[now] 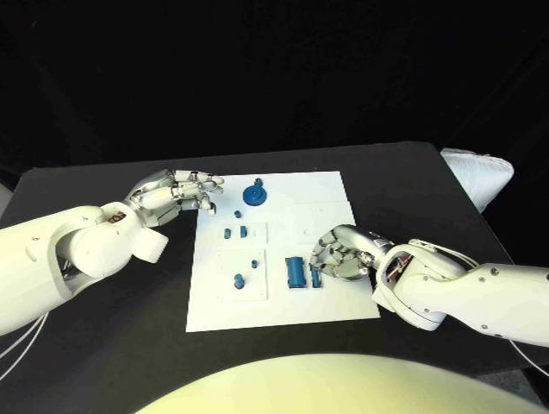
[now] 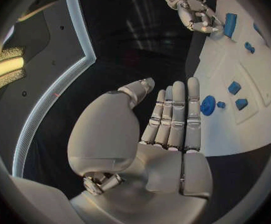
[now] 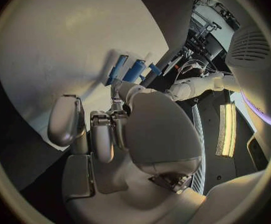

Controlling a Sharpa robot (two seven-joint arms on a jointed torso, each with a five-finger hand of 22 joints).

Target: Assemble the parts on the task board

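- My left hand [image 1: 175, 194] hangs just off the far left corner of the white board [image 1: 330, 297]. Its fingers lie straight and side by side, and it holds nothing.
- My right hand [image 1: 343, 254] hovers over the board's right side. Its fingers curl in right beside the long blue block [image 1: 296, 272]. I cannot tell if they pinch anything.
- A round blue piece [image 1: 256, 195] sits near the board's far edge, close to my left hand.
- Small blue pieces [image 1: 233, 232] lie in the middle of the board.
- I think I am starting on the long block.
- Next, my fingers need a firm hold on it before I lift.
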